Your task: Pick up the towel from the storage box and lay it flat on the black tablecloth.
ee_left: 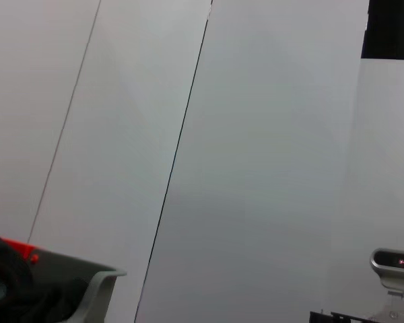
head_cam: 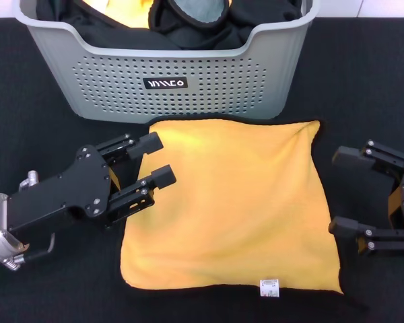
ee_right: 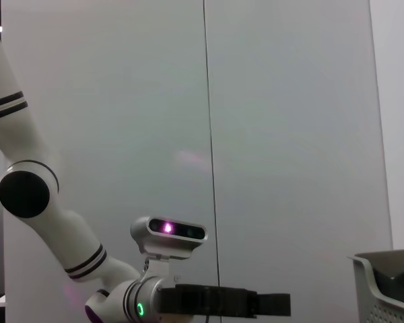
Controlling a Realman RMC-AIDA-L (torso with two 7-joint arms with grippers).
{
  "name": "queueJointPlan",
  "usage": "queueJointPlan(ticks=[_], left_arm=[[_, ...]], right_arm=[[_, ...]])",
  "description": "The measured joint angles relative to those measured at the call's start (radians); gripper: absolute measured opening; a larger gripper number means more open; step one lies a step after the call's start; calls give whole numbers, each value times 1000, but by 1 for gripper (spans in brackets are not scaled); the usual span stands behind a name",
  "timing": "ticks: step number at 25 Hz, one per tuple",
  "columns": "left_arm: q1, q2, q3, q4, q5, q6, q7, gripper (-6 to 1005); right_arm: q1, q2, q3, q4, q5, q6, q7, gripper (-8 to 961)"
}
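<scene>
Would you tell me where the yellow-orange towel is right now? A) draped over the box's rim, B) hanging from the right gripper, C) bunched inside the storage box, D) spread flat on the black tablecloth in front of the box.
D: the towel lies spread on the black tablecloth, just in front of the storage box, with neither gripper holding it.

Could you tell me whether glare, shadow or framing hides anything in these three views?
Head view: even light, no glare; the yellow-orange plush towel reads clearly on the black fabric tablecloth, only the light grey perforated storage box interior is dark. Both wrist views: mostly a plain wall, the box rim cut off at the edge.
</scene>
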Motion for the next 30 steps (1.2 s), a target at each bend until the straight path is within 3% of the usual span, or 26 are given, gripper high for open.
queueJointPlan(ticks=[13, 30], left_arm=[[-7, -8, -1, 5, 25, 0, -4, 562], [-9, -22, -1, 5, 35, 0, 14, 561]], right_arm=[[31, 11, -12, -11, -6, 4, 3, 885], [21, 21, -12, -27, 0, -1, 3, 885]])
